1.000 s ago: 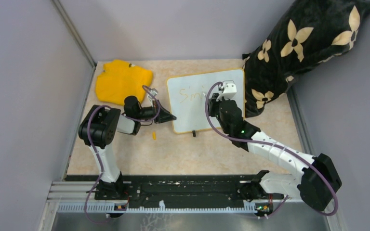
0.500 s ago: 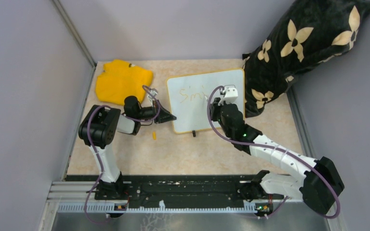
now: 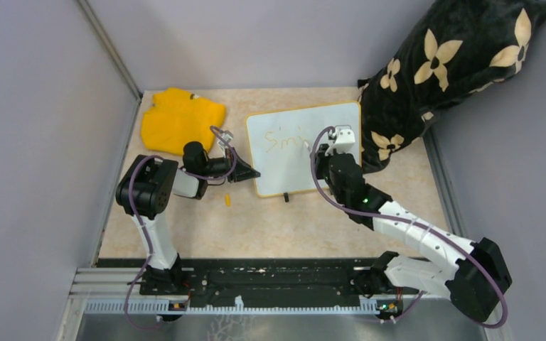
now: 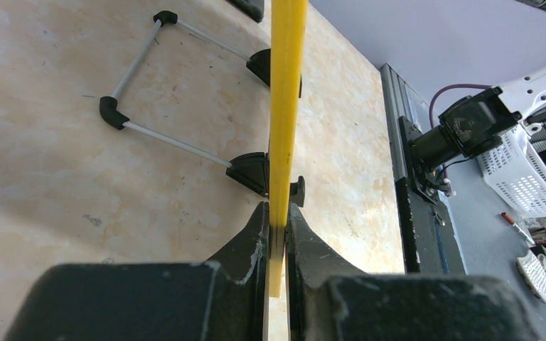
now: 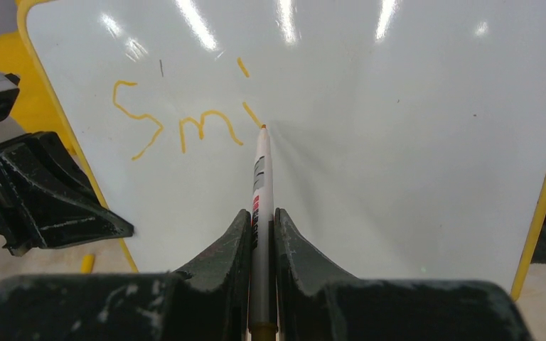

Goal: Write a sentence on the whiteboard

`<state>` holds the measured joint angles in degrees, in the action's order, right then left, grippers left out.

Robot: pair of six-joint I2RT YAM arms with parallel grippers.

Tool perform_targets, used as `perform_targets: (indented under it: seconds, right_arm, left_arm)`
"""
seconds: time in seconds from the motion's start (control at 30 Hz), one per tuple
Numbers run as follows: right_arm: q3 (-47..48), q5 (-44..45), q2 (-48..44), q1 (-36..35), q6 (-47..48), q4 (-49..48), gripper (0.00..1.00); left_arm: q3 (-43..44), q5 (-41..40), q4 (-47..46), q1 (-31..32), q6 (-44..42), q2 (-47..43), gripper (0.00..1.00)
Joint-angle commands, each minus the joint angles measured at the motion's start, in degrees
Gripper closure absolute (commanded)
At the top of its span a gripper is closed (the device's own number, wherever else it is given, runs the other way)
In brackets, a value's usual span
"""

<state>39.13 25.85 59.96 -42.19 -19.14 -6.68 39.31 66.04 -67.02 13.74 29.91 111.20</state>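
The whiteboard (image 3: 284,174), white with a thin yellow rim, stands tilted at the table's middle. My left gripper (image 3: 250,172) is shut on its left rim; in the left wrist view the yellow edge (image 4: 286,106) runs between the jaws of that gripper (image 4: 277,213). The sentence (image 3: 284,139) reads "Smi" in orange (image 5: 185,121). My right gripper (image 3: 316,150) hangs over the board's right half. Its jaws (image 5: 261,217) are shut on a grey marker (image 5: 261,170), whose orange tip touches the board just below the "i" stroke.
A yellow cloth (image 3: 181,117) lies at the back left. A black cushion with cream flowers (image 3: 455,64) leans at the back right, against the board's right edge. A small yellow cap (image 3: 227,201) lies near the board's front left corner. Black clip feet (image 4: 252,170) prop the board.
My right gripper has slid a little toward the front with the marker, whose tip is at the end of the "i" of the orange writing. The left gripper and the board have not moved.
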Motion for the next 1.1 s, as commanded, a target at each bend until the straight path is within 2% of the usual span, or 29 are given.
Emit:
perform_targets:
  seconds: [0.0, 0.57, 1.07]
  right_arm:
    - [5.8, 0.7, -0.9, 0.8, 0.5, -0.4, 1.00]
    - [12.8, -4.3, 5.3, 5.0, -1.2, -0.8, 1.00]
    - [10.2, -5.0, 5.0, 5.8, -2.5, 0.3, 1.00]
  left_arm:
    - [0.1, 0.2, 2.7, 0.5, -0.6, -0.5, 1.00]
    - [0.2, 0.1, 2.9, 0.5, -0.6, -0.5, 1.00]
    - [0.2, 0.1, 3.4, 0.5, -1.0, -0.5, 1.00]
